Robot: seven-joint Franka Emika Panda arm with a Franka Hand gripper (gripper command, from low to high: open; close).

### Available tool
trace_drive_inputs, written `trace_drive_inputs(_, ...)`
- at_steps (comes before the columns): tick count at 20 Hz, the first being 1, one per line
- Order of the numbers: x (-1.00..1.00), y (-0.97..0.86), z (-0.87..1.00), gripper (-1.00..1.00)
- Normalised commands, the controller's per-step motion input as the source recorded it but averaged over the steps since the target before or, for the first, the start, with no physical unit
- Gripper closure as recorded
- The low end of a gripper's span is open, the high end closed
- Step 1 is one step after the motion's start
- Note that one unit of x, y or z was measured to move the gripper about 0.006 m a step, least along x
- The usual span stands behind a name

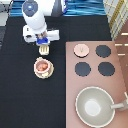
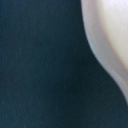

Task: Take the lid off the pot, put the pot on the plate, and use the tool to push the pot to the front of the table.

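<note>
The pale-pink pot, reddish-brown inside and uncovered, sits on the tan plate on the black table, left of the stove. The lid lies on the stove's upper-left burner. My gripper hovers just above the pot, toward the exterior view's top, shut on the cream-white tool, whose slotted head hangs down a short way from the pot's rim. The wrist view shows dark table and a pale curved edge that I cannot identify.
The pinkish-brown stove panel fills the exterior view's right, with three bare black burners. A large grey-beige sink bowl with a faucet is set in its lower part. The white arm reaches in from the top left.
</note>
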Motion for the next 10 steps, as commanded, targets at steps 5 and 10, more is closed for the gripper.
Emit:
trace_drive_inputs(5, -0.53, -0.15, -0.53, 1.00)
trace_drive_inputs(10, 0.81, -0.06, -0.32, 1.00)
